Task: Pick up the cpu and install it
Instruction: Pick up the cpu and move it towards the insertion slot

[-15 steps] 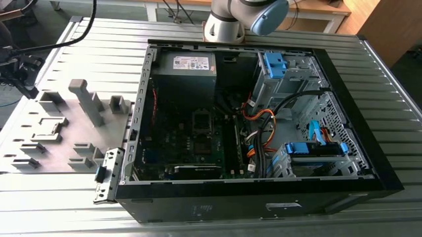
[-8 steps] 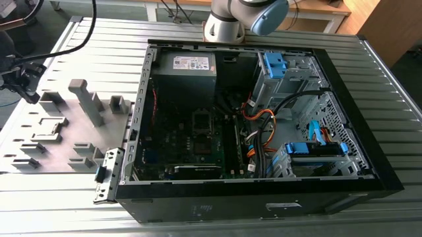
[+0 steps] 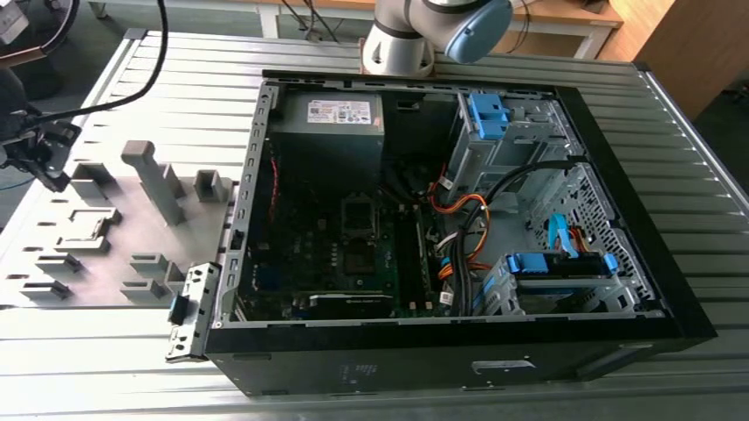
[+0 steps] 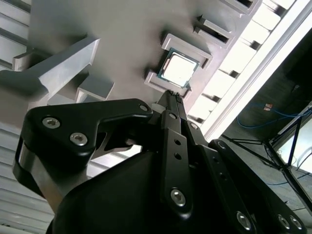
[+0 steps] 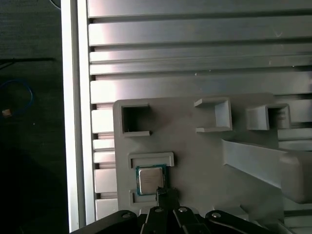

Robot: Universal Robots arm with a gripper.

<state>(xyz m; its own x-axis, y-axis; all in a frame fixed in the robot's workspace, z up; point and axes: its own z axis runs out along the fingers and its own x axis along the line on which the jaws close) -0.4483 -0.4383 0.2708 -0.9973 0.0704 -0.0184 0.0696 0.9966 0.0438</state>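
Observation:
The cpu [image 5: 150, 179] is a small square chip with a silver-grey top and a green rim. It lies flat in a shallow pocket of the grey fixture plate [image 5: 195, 161], between two raised lips. In both wrist views my gripper [image 5: 163, 193] hovers just off one edge of the cpu [image 4: 179, 68], its black fingertips pressed together into one narrow point [image 4: 170, 96] with nothing between them. The exterior view has the gripper [image 3: 49, 175] at the far left, above the fixture plate [image 3: 117, 254]. The open computer case [image 3: 585, 351] lies beside the plate, its dark motherboard [image 3: 351, 254] facing up.
Tall grey posts and blocks [image 3: 153, 180] rise from the fixture plate near the gripper. Inside the case are a power supply [image 3: 333, 118], orange cables [image 3: 462, 219] and blue drive brackets [image 3: 562, 263]. The ribbed aluminium table [image 3: 702, 202] ends just past the plate's edge [image 5: 75, 122].

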